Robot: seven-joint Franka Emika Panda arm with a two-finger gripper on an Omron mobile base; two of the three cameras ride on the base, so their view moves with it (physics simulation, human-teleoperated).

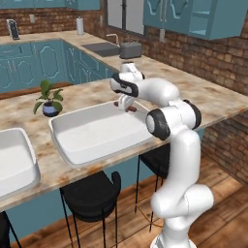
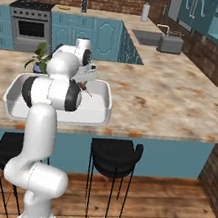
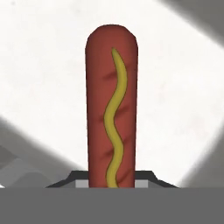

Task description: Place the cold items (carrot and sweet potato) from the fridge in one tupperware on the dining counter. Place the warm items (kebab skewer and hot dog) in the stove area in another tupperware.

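One hot dog (image 3: 111, 109) stands in our gripper (image 3: 112, 177), jaws closed on its near end so the sausage with its mustard line juts straight ahead along the hand. We hold it above the far rim of the white tupperware (image 1: 97, 131) on the dining counter (image 1: 213, 101), the gripper (image 1: 125, 102) tipped downward, presumably so the hot dog can drop inside rather than on the rim. A second white tub (image 1: 14, 162) sits just beside it to the left, likely meant for the cold items. A small potted plant (image 1: 48, 99) stands near the tupperware's far corner.
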